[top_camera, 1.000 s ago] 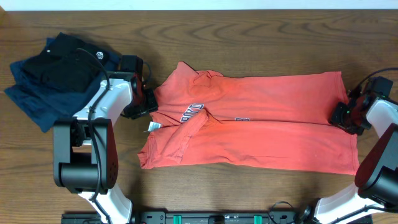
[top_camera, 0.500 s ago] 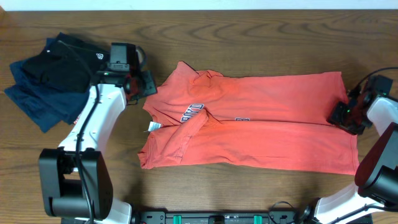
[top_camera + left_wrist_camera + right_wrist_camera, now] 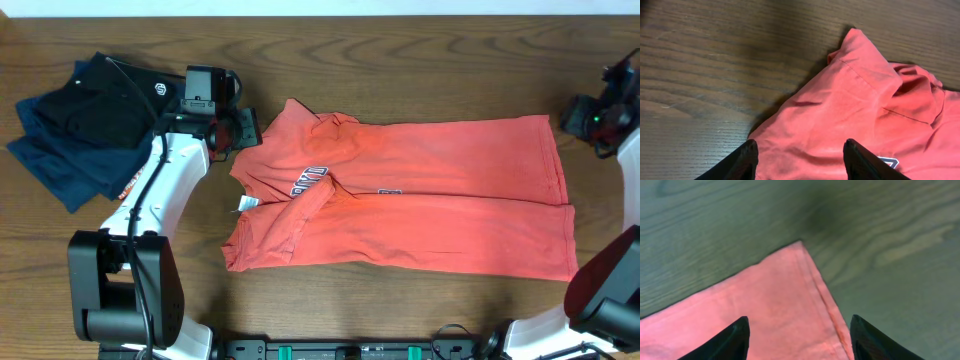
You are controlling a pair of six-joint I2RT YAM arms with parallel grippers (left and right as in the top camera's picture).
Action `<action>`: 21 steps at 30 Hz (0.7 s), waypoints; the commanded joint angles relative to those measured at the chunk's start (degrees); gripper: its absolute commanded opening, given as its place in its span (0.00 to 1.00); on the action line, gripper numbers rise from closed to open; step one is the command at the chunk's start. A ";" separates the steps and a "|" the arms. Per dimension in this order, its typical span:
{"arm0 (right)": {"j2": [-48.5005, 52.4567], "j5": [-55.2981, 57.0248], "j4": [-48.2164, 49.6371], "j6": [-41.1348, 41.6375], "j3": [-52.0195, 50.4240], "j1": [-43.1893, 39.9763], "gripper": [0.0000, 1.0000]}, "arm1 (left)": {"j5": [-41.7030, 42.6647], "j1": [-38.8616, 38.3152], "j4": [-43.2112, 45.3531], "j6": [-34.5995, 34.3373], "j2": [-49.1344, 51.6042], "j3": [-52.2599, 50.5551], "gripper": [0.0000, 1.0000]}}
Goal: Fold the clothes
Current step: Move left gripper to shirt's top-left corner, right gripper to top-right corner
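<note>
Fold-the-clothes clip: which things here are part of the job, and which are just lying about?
Part of the job:
- coral-red T-shirt
- left gripper, open above its neck end
- right gripper, open above a hem corner

Just lying about:
- pile of navy and black garments, left of the shirt

The T-shirt point(image 3: 420, 200) lies between left hand point(image 3: 246, 130) and right hand point(image 3: 572, 116), folded garments point(image 3: 80, 130) farther left.

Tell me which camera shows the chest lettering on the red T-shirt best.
The overhead view. It shows the lettering on the T-shirt in two visible patches among the folds. The left wrist view catches only a sliver of print at its bottom edge; the right wrist view shows only a plain hem corner.
</note>
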 commanded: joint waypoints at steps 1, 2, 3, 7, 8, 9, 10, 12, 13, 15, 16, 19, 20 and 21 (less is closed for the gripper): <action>2.58 0.83 2.08 -1.49 -0.02 1.64 0.66 | -0.04 -0.02 0.15 0.90 0.39 0.61 0.57; 3.48 0.85 3.34 -1.36 0.00 1.84 0.67 | -0.07 -0.07 0.17 0.90 0.39 0.61 0.57; 4.46 0.83 4.55 -0.44 0.00 1.90 0.70 | -0.04 -0.07 0.13 0.90 0.39 0.61 0.57; 9.03 0.81 8.31 2.67 0.00 1.95 0.73 | -0.04 -0.26 -1.22 0.87 0.39 0.57 0.58; 10.14 0.81 9.14 3.13 0.00 1.97 0.75 | -0.07 -0.37 -1.55 0.87 0.42 0.52 0.57; 11.43 0.76 10.21 3.65 0.00 1.99 0.76 | -0.04 -0.46 -1.79 0.87 0.44 0.46 0.57; 12.66 0.79 11.34 4.17 0.00 2.08 0.76 | -0.04 -0.63 -1.88 0.87 0.44 0.37 0.58; 14.51 0.85 13.27 4.98 0.00 2.32 0.76 | -0.07 -1.07 -2.12 0.90 0.46 0.28 0.57; 15.47 0.83 14.75 5.27 0.00 2.40 0.75 | -0.07 -1.36 -2.27 0.90 0.46 0.28 0.57; 17.33 0.85 17.70 5.99 0.00 2.62 0.74 | -0.09 -1.97 -2.29 0.90 0.46 0.26 0.57; 18.03 0.87 18.84 6.27 0.00 2.71 0.74 | -0.09 -2.19 -2.27 0.90 0.46 0.26 0.58; 20.22 1.33 21.84 8.09 0.00 2.82 0.73 | -0.09 -2.82 -2.29 0.90 0.46 0.26 0.57; 20.92 1.51 22.49 8.59 0.00 2.84 0.74 | -0.09 -2.86 -2.29 0.90 0.46 0.26 0.58; 21.73 1.46 23.19 8.66 0.00 2.91 0.73 | -0.11 -2.91 -2.29 0.90 0.46 0.26 0.58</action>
